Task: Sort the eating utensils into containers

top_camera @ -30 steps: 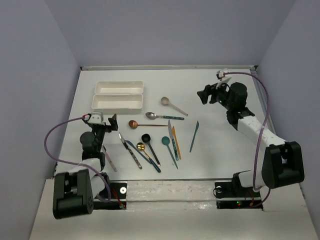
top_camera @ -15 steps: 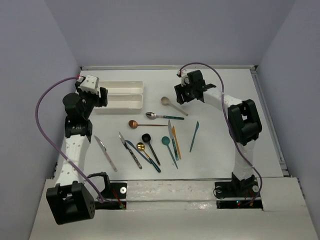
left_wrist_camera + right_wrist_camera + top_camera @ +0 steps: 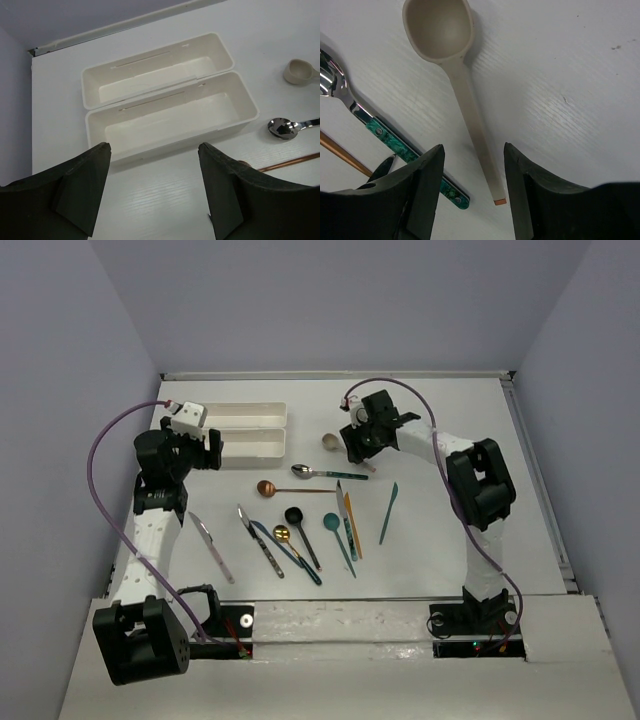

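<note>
Two white trays lie side by side at the back left, the far one [image 3: 238,406] and the near one [image 3: 236,452]; both look empty in the left wrist view [image 3: 150,75] [image 3: 165,122]. My left gripper [image 3: 208,448] [image 3: 152,147] is open and empty, just in front of the near tray's left end. My right gripper [image 3: 354,438] [image 3: 474,150] is open, low over the table, its fingers on either side of the handle of the beige spoon [image 3: 329,441] [image 3: 470,107]. The other utensils lie spread over the middle of the table.
A silver spoon with a teal handle [image 3: 322,473] [image 3: 395,135] lies just beside the right gripper. A copper spoon [image 3: 266,487], black spoon [image 3: 293,515], gold spoon [image 3: 281,533], teal spoon [image 3: 331,522], orange knife [image 3: 352,526], teal knife [image 3: 389,510] and a silver knife [image 3: 207,540] lie nearer.
My right gripper has swung left from the back right and come down over the beige spoon. My left arm rose from the near left, reached the trays and has now settled just in front of them.
</note>
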{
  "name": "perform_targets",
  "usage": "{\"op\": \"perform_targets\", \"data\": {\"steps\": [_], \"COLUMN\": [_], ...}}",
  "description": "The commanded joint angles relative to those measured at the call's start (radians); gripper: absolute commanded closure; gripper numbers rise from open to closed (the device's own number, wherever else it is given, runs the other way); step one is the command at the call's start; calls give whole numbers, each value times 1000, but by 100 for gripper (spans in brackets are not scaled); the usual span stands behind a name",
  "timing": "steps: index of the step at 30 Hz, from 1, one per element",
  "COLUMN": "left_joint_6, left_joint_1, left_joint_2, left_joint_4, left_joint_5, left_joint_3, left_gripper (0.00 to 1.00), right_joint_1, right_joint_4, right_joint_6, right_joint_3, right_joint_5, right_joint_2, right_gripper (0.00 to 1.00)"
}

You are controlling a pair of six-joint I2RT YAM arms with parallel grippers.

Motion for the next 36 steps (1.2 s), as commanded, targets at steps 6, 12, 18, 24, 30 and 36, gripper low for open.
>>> {"op": "perform_targets", "data": {"steps": [6,12,18,24,30,36], "left_joint_6": [17,15,14,9,-46,-112], "left_joint_1": [4,4,4,4,3,-2], "left_joint_2": [2,-6,-36,-69,-67,-82], "left_joint_4": [28,29,32,17,0,-6], "left_joint_5": [28,46,92,149,290,439], "left_joint_3": [-26,-23,-27,-18,19,60], "left_gripper": [18,17,17,21,26,19], "right_joint_1": [17,26,36,100,265,408], "right_joint_4": [-10,11,106,318,534,514], "right_joint_6": [-7,-25,-42,-1,3,4], "right_joint_3": [33,19,-51,-174,-214,-16], "right_joint_5": [71,113,179,338,482,457], "right_joint_2": [86,75,-43,-270,-353,-221], "right_gripper": [60,91,100,100,100,100]}}
